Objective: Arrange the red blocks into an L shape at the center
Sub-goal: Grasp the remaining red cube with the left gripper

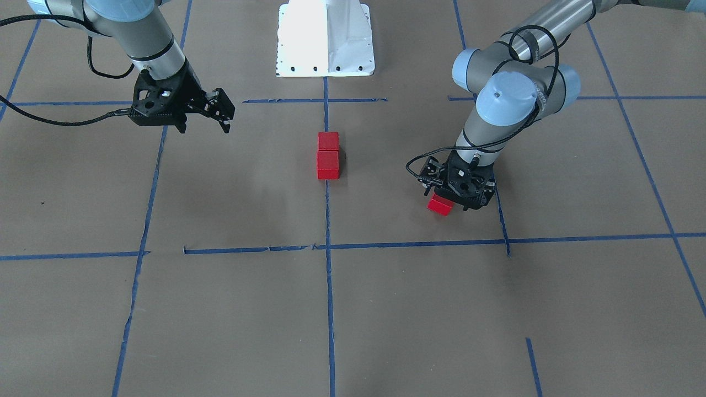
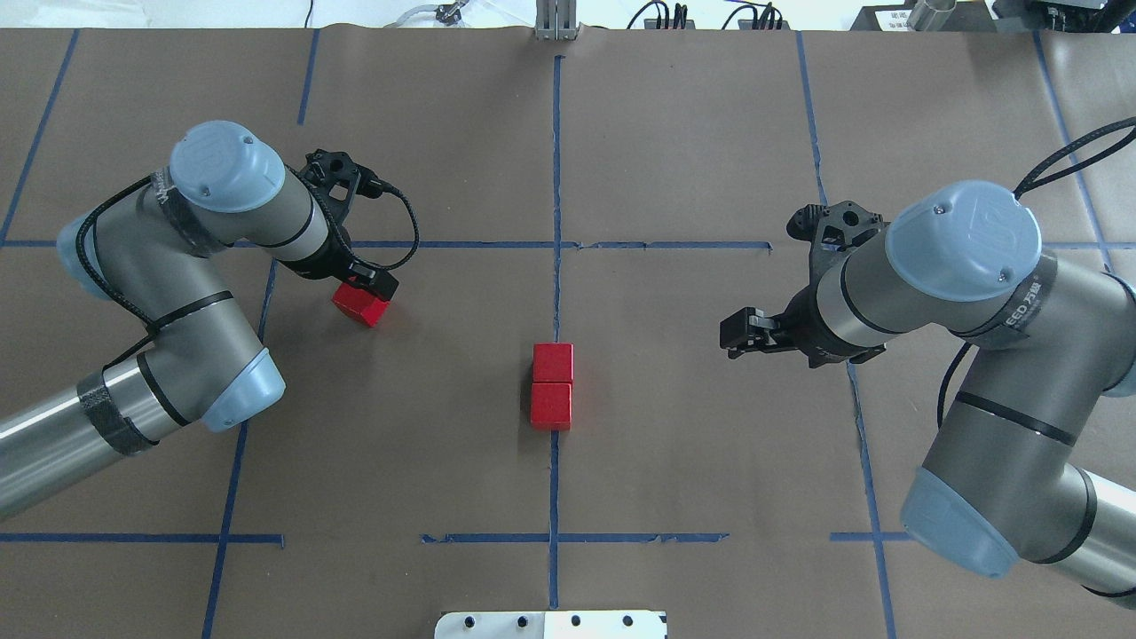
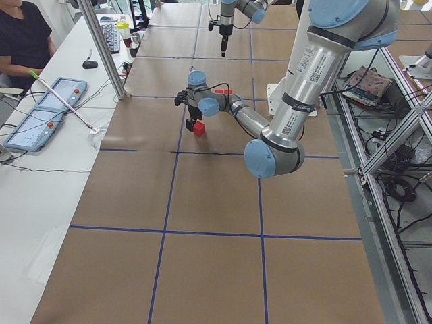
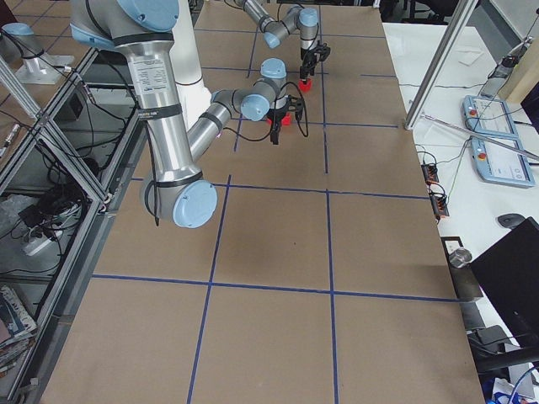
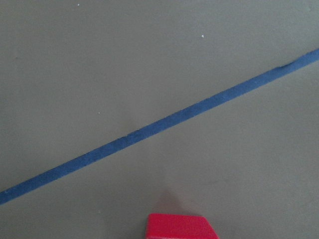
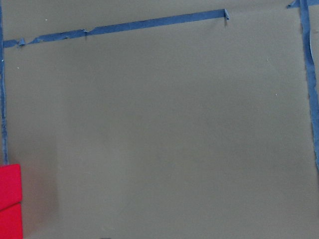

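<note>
Two red blocks sit touching, in a row along the central blue tape line at the center; they also show in the front view and at the right wrist view's left edge. My left gripper is shut on the third red block, off to my left and low over the paper. This block shows at the bottom of the left wrist view. My right gripper is open and empty, above the paper to the right of the pair.
The white robot base plate stands at the table's near edge behind the center. Blue tape lines cross the brown paper. An operator sits beside the table with tablets in the left side view.
</note>
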